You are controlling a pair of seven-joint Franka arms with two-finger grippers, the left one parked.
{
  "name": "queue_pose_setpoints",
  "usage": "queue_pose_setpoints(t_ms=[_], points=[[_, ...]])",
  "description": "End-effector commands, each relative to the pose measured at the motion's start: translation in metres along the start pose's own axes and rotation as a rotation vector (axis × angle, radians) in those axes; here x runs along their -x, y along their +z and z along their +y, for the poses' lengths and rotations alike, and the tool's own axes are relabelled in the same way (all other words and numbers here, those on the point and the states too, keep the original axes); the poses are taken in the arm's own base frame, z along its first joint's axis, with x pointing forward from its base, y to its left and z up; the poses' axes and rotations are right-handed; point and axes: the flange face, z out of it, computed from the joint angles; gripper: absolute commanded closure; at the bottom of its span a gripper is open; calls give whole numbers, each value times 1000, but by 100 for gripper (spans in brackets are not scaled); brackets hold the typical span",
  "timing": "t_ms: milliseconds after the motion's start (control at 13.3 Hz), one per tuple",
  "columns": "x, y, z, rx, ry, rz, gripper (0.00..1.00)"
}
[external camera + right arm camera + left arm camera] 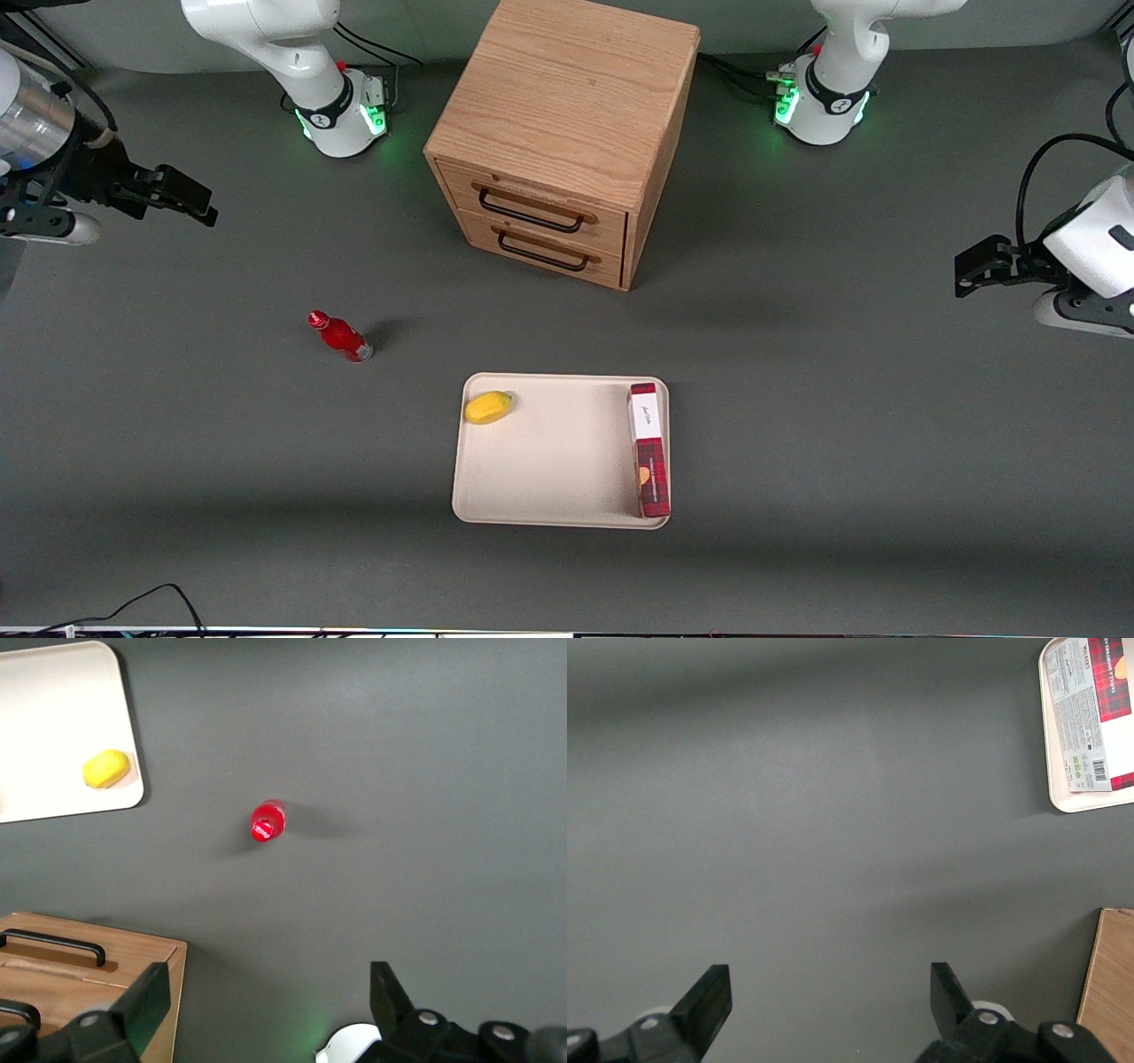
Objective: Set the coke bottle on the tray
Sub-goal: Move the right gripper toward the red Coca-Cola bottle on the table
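The coke bottle (341,337), small and red with a red cap, stands on the grey table, apart from the tray and toward the working arm's end. It also shows in the right wrist view (267,821), seen from above. The cream-beige tray (558,461) lies nearer the front camera than the cabinet; a corner of it shows in the right wrist view (53,718). My right gripper (199,208) hangs open and empty at the working arm's end, well above the table and away from the bottle. In its own wrist view the gripper (270,988) holds nothing.
A yellow lemon (488,408) and a long dark-red plaid box (648,447) lie on the tray. A wooden drawer cabinet (563,133) with two black handles stands mid-table, farther from the front camera than the tray. Both arm bases stand beside it.
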Motion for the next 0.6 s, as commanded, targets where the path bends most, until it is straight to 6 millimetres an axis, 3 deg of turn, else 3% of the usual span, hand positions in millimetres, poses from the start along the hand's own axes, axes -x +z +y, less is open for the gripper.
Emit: queue_pose_setpoints(t_ms=[0,300,375,525], points=[[-4,-9,4,13,19,-3,0],[-6,0,3,13,18,-37,0],[-9,10,0,9,16,-55,0],[-21,49,-8,4,10,-56,0]])
